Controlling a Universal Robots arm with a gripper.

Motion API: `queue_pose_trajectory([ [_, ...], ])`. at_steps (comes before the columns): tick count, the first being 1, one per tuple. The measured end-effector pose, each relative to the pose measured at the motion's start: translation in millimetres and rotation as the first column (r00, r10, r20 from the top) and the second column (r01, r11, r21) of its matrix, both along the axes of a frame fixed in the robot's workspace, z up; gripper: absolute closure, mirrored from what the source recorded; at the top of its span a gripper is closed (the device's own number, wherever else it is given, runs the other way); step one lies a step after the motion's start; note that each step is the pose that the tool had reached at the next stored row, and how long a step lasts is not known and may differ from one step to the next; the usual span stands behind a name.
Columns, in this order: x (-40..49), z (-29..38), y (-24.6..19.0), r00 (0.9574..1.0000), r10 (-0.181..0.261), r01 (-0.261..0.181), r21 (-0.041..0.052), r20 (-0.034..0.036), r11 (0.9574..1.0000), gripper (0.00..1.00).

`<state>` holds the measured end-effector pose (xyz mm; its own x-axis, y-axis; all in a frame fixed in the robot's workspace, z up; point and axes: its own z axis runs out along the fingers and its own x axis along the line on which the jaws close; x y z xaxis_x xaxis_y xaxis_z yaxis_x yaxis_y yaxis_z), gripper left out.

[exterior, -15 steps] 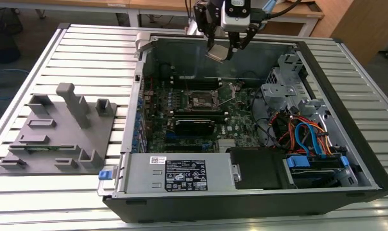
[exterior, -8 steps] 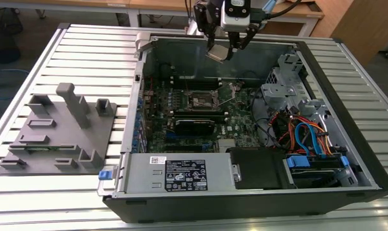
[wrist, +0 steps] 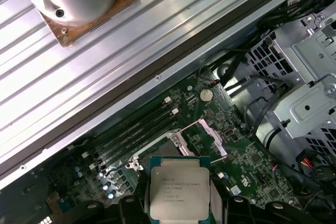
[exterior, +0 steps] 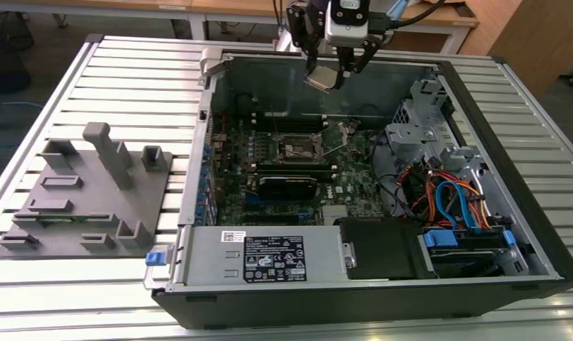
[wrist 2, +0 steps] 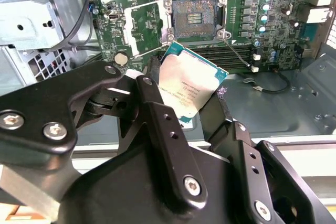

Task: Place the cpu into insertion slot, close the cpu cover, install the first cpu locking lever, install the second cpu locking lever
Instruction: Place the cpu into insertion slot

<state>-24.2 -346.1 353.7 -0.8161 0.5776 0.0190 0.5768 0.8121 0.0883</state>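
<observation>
Exterior view first: the gripper (exterior: 331,74) hangs high over the far wall of the open computer case (exterior: 267,263), with the cpu (exterior: 322,78) pinched at its tips, tilted and well above the board. The insertion slot (exterior: 297,148) sits down on the green motherboard (exterior: 348,181). The case also holds a drive cage (exterior: 428,117) and a tangle of cables (exterior: 452,202) toward the exterior view's right. A grey fixture tray (exterior: 87,206) lies beside the case on the slatted table (exterior: 78,298); what its pockets hold I can't make out.

In the second wrist view the black fingers (wrist 2: 160,124) grip the chip by two opposite edges, its silver top facing the camera. The socket beyond is bare, with nothing seated in it. The cpu cover (wrist 2: 133,32) is flipped open to one side, so the way in looks clear.

In the first wrist view the chip (wrist: 178,187) is held just short of the socket along the line of sight, with the open cover frame alongside.

So this is step one — placing the chip — and it is not yet done. To my eye, seating it calls for levelling the chip, squaring its edges to the socket rim and lowering it straight.
</observation>
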Motion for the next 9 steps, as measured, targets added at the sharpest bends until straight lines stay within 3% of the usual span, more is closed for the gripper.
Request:
queue_pose_trajectory([
  [9,0.0,0.0,0.0,0.9998,-0.020,0.020,0.0000,0.0000,0.9998,0.46],
])
